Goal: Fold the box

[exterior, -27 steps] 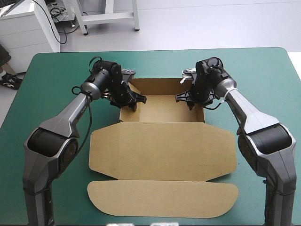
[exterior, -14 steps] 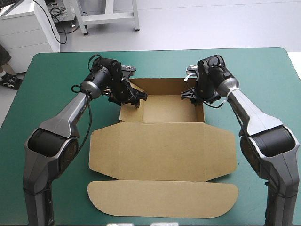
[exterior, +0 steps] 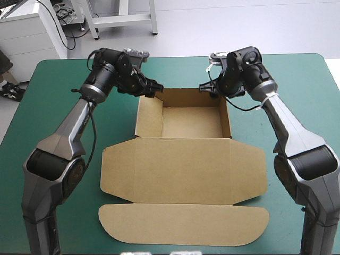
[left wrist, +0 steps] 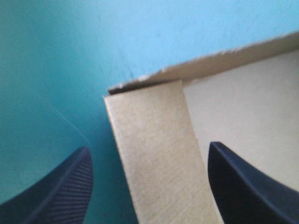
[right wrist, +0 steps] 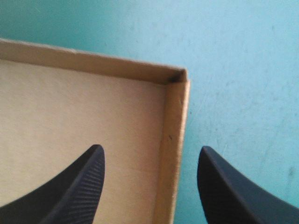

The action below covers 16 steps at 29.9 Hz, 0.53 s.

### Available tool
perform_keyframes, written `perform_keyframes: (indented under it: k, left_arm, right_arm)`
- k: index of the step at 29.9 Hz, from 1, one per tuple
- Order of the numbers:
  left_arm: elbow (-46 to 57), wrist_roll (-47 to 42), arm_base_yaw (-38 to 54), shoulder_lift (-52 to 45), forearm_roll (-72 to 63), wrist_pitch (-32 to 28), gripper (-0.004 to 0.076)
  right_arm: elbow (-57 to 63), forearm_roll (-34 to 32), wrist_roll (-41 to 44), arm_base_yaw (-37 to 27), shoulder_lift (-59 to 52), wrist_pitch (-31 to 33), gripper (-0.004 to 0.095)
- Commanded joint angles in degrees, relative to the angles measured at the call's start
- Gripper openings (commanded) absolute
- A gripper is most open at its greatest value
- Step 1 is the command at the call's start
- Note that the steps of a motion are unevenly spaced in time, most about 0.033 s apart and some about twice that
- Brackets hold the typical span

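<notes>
Table [exterior: 44, 134]: teal-green cover, carries everything.
Box [exterior: 183, 164]: brown open tray at the middle, toward the table's far edge; walls raised, lid flat toward the near edge.
Left gripper [left wrist: 149, 147]: fingers spread, grasping nothing, astride the tray's far-left corner wall.
Right gripper [right wrist: 152, 147]: fingers spread, grasping nothing, astride the far-right corner wall.

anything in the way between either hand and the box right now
Nothing visible. The left hand and right hand hang open right over the far corners of the box, with only bare teal-green cover around them.
</notes>
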Motion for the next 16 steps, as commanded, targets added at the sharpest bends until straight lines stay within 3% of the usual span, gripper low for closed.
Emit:
perform_keyframes:
  k: [1,4,7,12,16]
  left_arm:
    - [-7.26,0.34,-0.09,-6.99,2.56,2.92,0.0495]
    - [-10.70,0.34,-0.09,-10.62,7.36,2.92,0.0463]
    - [-10.90,0.34,-0.09,-14.98,11.51,3.02,0.0353]
    - [-10.48,4.15,-0.09,-21.63,7.47,3.02,-0.0006]
    - [-5.00,5.94,-0.09,-28.25,7.94,3.02,-0.0008]
  right_arm:
    - [-4.66,-1.28,-0.10,0.08,-6.03,0.90,0.0543]
    - [-4.51,-4.41,-0.38,-0.03,-7.84,1.00,0.0545]
    - [-4.24,-5.10,-0.29,-0.62,-9.18,1.00,0.0545]
    - [-4.24,-3.17,-0.29,-0.70,-9.69,1.00,0.0543]
    - [-1.92,-1.99,-0.29,-0.70,-9.82,1.00,0.0545]
